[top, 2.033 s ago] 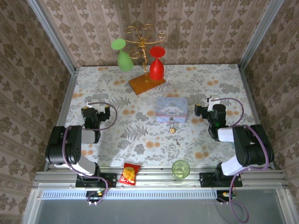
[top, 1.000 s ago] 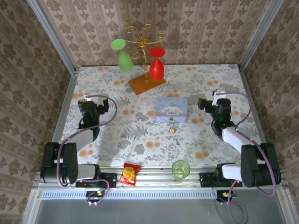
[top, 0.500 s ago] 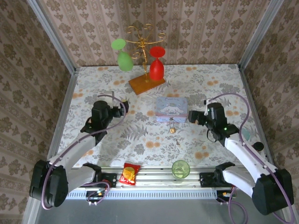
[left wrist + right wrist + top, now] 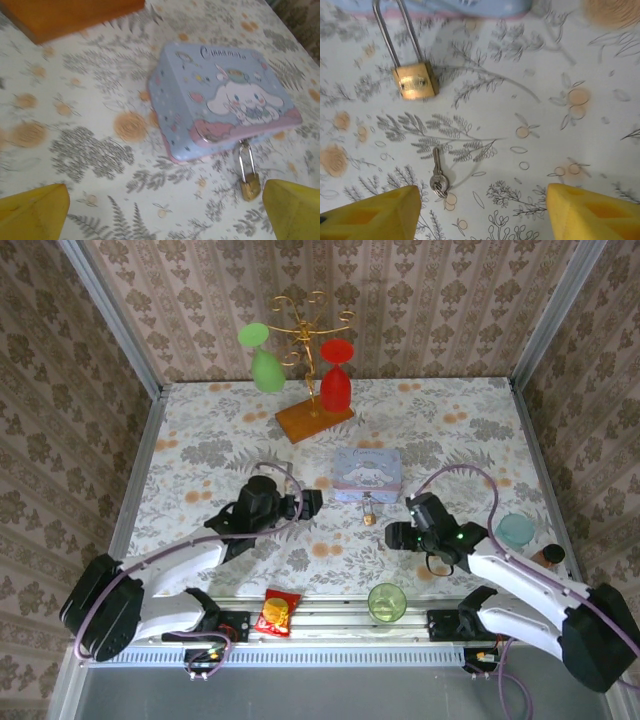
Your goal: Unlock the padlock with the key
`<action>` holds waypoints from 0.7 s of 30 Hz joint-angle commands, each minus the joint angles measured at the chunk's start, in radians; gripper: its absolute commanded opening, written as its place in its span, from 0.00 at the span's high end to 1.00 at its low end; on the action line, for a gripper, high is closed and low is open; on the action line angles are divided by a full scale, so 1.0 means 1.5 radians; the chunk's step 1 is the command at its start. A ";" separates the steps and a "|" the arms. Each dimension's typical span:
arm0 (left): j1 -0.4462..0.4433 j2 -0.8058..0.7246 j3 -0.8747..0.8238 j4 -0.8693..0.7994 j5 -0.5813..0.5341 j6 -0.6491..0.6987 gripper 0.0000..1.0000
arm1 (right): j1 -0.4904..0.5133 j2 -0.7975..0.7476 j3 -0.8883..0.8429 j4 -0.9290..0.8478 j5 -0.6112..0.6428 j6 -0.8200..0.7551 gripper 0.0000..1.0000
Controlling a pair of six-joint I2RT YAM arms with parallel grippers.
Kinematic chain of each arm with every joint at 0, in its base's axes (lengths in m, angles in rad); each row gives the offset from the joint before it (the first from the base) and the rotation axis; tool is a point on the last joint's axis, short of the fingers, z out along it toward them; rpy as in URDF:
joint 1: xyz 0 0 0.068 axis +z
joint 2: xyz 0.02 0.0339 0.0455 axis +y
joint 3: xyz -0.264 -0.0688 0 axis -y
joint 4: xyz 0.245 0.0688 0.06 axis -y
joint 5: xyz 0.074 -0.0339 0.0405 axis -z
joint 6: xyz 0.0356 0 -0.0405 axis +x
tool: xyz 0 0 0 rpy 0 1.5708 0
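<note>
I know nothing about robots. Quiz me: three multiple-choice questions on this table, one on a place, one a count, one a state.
1. Where is the key?
A. in the padlock keyhole
B. on the tablecloth, apart from the padlock
C. between shut fingers

2. How many glasses hang on the gold rack?
A. one
B. four
C. two

3. The padlock is:
A. hooked on the tin clasp
B. held by a gripper
C. lying unhooked, shackle open

1 B: it lies on bare cloth.
2 C: one green glass, one red glass.
3 A: its shackle runs into the clasp.

Bright even light, soft shadows, left wrist view blurred
</note>
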 commanded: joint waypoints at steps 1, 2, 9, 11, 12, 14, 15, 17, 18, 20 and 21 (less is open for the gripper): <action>-0.010 0.024 -0.021 0.062 0.018 -0.047 0.00 | 0.033 0.065 0.030 -0.013 0.044 0.029 0.36; -0.012 0.029 -0.020 0.059 0.018 -0.047 0.00 | 0.041 0.089 0.040 -0.013 0.045 0.029 0.37; -0.016 0.042 -0.023 0.080 0.015 -0.059 0.00 | 0.099 0.175 0.057 0.034 0.055 0.017 0.37; -0.017 0.049 -0.023 0.083 0.018 -0.060 0.00 | 0.102 0.198 0.064 0.037 0.058 0.009 0.39; -0.019 0.052 -0.022 0.082 0.018 -0.056 0.00 | 0.103 0.208 0.068 0.040 0.057 0.005 0.40; -0.021 0.054 -0.017 0.071 0.018 -0.049 0.00 | 0.105 0.223 0.074 0.043 0.060 -0.001 0.44; -0.024 0.054 -0.015 0.067 0.018 -0.046 0.00 | 0.105 0.228 0.074 0.050 0.057 -0.005 0.47; -0.026 0.052 -0.015 0.063 0.018 -0.042 0.00 | 0.105 0.233 0.073 0.064 0.050 -0.010 0.49; -0.026 0.051 -0.014 0.063 0.018 -0.042 0.00 | 0.105 0.235 0.071 0.072 0.044 -0.011 0.50; -0.026 0.051 -0.015 0.063 0.017 -0.043 0.00 | 0.106 0.237 0.068 0.095 0.025 -0.012 0.51; -0.026 0.050 -0.015 0.064 0.017 -0.046 0.00 | 0.105 0.237 0.066 0.106 0.014 -0.013 0.52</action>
